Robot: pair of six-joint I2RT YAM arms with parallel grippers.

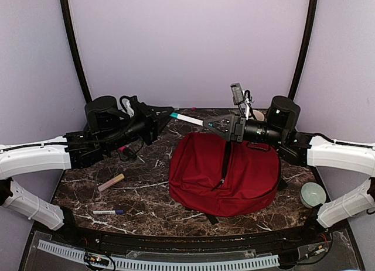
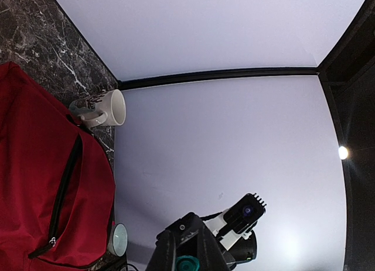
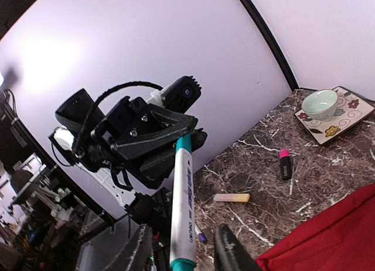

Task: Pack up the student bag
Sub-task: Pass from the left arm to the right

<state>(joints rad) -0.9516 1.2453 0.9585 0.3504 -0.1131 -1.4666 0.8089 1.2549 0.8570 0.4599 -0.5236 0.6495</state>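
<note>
Soft, even light falls on the table [image 1: 146, 189], shadows are weak. In the right wrist view the right claw [image 3: 183, 247] is blurred, a white glow [image 3: 47, 60] sits high left of it. In the left wrist view a lamp [image 2: 343, 152] glares up right of it

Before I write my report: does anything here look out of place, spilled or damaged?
Nothing looks spilled or broken. Only one thing stands out: the marker is in the air. The left gripper is shut on one end, and the open right gripper straddles the other end.
</note>
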